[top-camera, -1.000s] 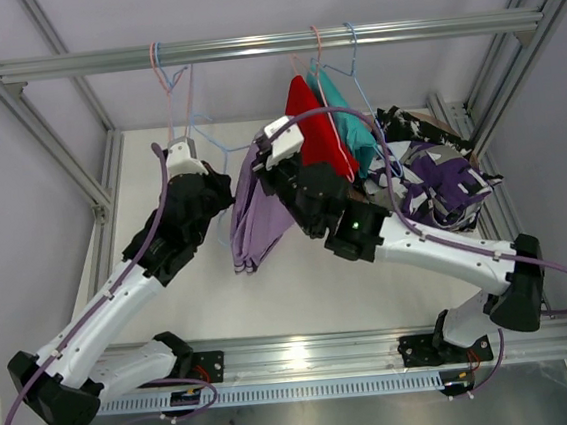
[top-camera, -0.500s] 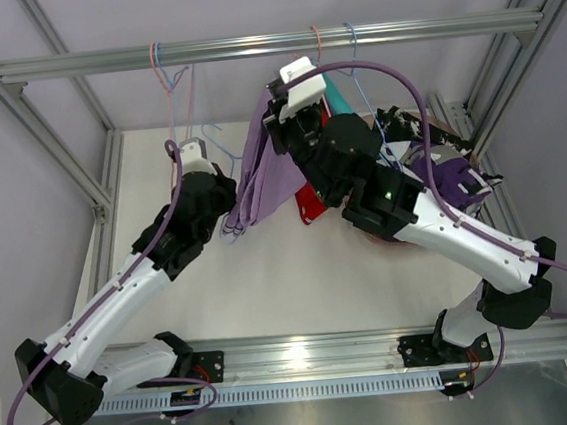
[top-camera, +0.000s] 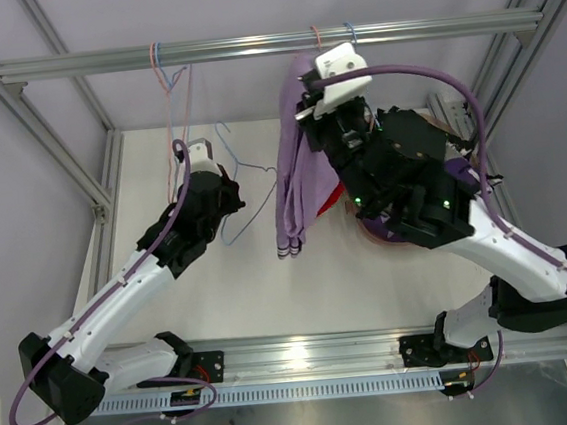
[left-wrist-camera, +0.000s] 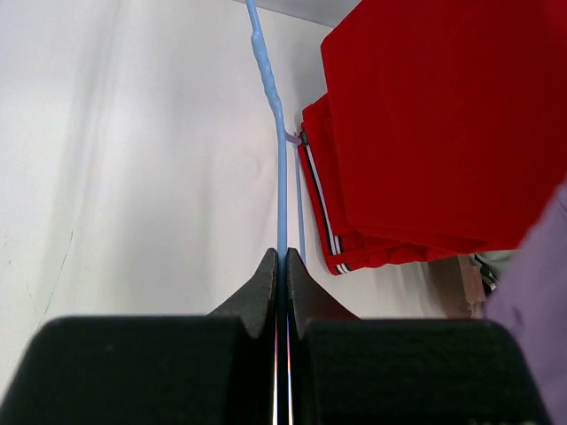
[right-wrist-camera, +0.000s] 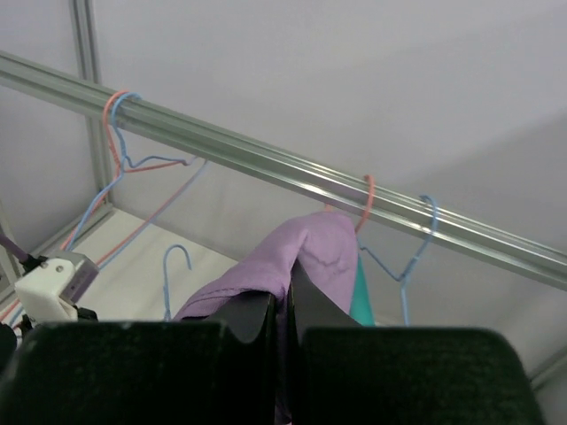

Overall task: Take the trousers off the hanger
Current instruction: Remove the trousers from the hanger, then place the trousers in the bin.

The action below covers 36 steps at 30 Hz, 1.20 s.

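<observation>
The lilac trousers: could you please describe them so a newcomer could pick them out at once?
Find the aluminium rail across the top. Just under its middle, the right gripper pinches the lilac trousers, which hang down in a long fold. They are pale purple, unlike the red trousers beside them.

Bright, diffuse overhead light; soft shadows on the white surface [top-camera: 257, 300]; glare spot on the near rail [top-camera: 297, 352]; jaws blurred in both wrist views
</observation>
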{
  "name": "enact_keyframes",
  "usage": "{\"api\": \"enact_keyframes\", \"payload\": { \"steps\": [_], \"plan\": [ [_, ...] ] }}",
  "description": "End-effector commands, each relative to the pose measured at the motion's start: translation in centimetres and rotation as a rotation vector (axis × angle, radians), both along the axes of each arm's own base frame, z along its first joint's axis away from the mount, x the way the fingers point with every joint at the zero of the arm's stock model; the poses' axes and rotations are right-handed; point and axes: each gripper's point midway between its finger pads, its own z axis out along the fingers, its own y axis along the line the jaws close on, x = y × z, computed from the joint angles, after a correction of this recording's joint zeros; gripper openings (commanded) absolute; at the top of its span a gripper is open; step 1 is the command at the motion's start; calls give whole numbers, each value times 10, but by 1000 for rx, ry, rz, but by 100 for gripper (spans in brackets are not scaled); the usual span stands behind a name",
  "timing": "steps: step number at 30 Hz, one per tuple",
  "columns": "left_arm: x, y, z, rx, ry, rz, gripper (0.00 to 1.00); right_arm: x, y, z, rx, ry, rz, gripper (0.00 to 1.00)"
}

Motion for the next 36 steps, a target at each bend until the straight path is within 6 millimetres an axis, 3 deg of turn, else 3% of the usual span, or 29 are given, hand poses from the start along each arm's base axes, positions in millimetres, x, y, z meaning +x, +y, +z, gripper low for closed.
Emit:
{"api": "enact_keyframes", "payload": {
  "steps": [1, 2, 5, 22, 29, 36],
  "plan": [
    [3, -3, 25, -19, -58, -4, 0, -23, -75, 45, 122, -62, -74, 0],
    [3, -3, 26, -18, -61, 0, 0, -29, -96, 51, 141, -68, -95, 0],
    [3, -4, 26, -13, -61, -5, 0, -36, -129, 51, 154, -65, -142, 0],
    [3, -13, 21, 2, -48, -28, 0, -69, -292, 57, 188, -41, -423, 0],
    [-1, -21, 20, 19, -42, -55, 0, -75, -320, 25, 231, -15, -502, 0],
    [-4, -28, 17, 34, -37, -73, 0, -68, -309, -33, 222, 30, -580, 0]
  ]
}}
